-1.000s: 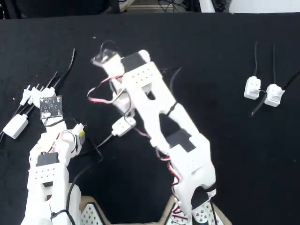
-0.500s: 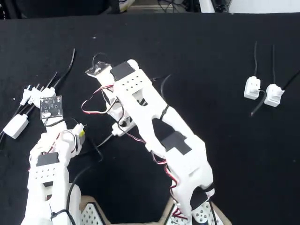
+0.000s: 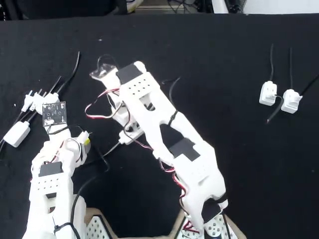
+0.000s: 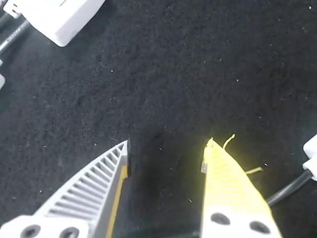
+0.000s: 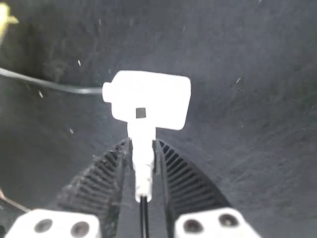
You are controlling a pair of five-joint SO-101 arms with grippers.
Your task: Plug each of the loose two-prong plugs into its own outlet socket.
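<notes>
Black tabletop (image 3: 224, 59) all around. The right pincer (image 5: 143, 144) is clamped tight on a slim white plug (image 5: 142, 171), with its black cable (image 5: 143, 218) running back between the jaws. Right off the fingertips sits a white socket block (image 5: 148, 99), and the plug's nose is touching its near face. Looks pushed in to me, but I honestly can't tell if the prongs are fully seated because they're hidden. A thin grey lead (image 5: 54, 85) comes off one end of that block.

The left pincer (image 4: 168, 144) is spread wide, hanging over the tabletop. Ahead of it and off to one side there's a white adapter block (image 4: 54, 17). On the other side, near the yellow finger (image 4: 225, 183), a dark cable end (image 4: 292, 186) pokes in. In the high view, a pair of white plug units (image 3: 268, 93) sits side by side, well apart from both pincers.
</notes>
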